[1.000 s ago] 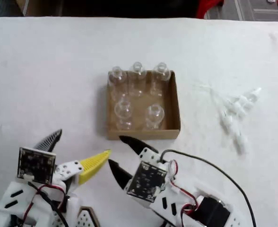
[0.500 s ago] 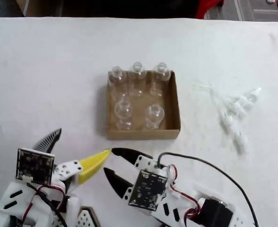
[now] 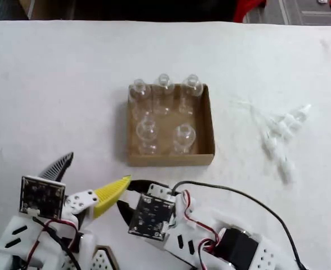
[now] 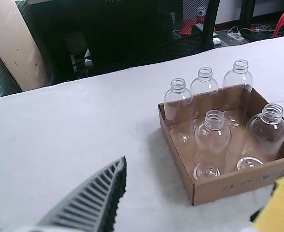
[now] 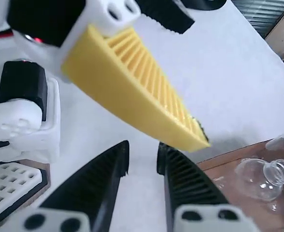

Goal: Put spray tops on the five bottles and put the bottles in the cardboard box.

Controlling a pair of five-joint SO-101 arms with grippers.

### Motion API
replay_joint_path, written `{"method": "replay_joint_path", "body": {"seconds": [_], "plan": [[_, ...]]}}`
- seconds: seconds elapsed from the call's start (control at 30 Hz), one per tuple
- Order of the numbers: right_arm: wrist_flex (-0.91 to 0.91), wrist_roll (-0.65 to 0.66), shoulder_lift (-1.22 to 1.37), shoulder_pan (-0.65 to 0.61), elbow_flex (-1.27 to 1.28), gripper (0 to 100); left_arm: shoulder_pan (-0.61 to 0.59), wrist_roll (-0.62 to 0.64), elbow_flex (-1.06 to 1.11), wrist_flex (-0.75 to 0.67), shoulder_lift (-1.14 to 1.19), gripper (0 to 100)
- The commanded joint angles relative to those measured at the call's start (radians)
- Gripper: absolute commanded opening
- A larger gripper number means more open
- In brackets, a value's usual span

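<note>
White table [image 3: 70, 84], right gripper [image 3: 126, 193] swung leftward, beside left gripper [image 3: 99, 167]

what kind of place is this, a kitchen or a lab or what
Probably a robotics lab or workshop: a left arm and right arm at a white-covered table, with a cardboard box of clear bottles.

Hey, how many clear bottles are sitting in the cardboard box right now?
5, all upright in the cardboard box. Far row: far-left bottle, far-middle bottle, far-right bottle. Near row: near-left bottle, near-right bottle. None seems hidden.
</note>
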Motion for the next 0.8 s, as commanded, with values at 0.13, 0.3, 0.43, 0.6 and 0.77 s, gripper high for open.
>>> {"method": "replay_joint_path", "body": {"seconds": [0.13,0.3,0.43,0.6,0.77], "plan": [[-0.024,-0.003,0.008,0.064,-0.051,1.5,0.013,0.015,-0.002,-0.023,0.013,43],[0.059,-0.002,0.008,0.254,-0.057,1.7,-0.038,0.015,-0.008,-0.066,0.013,43],[0.147,0.0,0.008,0.38,-0.038,1.7,-0.173,0.018,0.0,-0.166,0.013,43],[0.162,0.066,0.008,0.61,-0.012,1.7,-0.271,0.152,0.0,-0.212,0.013,43],[0.17,0.126,0.016,1.004,-0.011,1.7,-0.272,0.193,0.084,-0.235,0.013,43]]}}
